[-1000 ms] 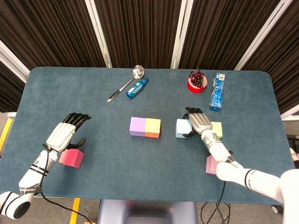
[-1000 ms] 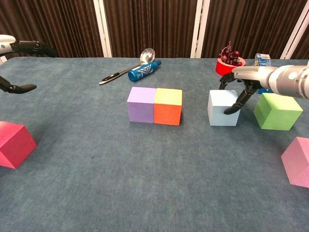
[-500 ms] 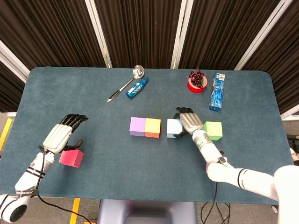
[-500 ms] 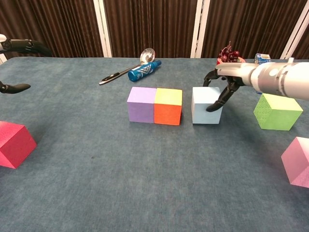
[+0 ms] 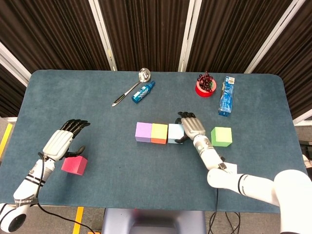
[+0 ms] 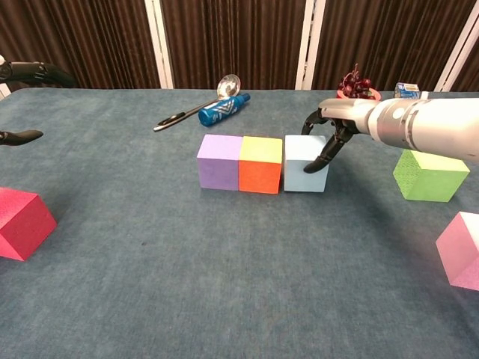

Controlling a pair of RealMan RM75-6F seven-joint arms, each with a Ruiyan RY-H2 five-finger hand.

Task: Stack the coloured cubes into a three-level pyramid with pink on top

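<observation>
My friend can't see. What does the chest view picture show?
The robot's right hand holds a light blue cube against an orange cube and purple cube, forming a row on a blue table.

purple cube (image 6: 218, 161) | orange-yellow cube (image 6: 260, 165) | pale-blue cube (image 6: 303, 164) | green cube (image 6: 430, 173)

Lab — dark curtains (image 5: 146, 29), felt table (image 5: 97, 112)

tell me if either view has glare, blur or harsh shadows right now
Head view: even, flat light, no glare, only faint shadows beside the purple cube and red cube; all sharp. Chest view: equally sharp, soft shadow under the right hand on the light blue cube; the pink cube is cut off by the right edge.
</observation>
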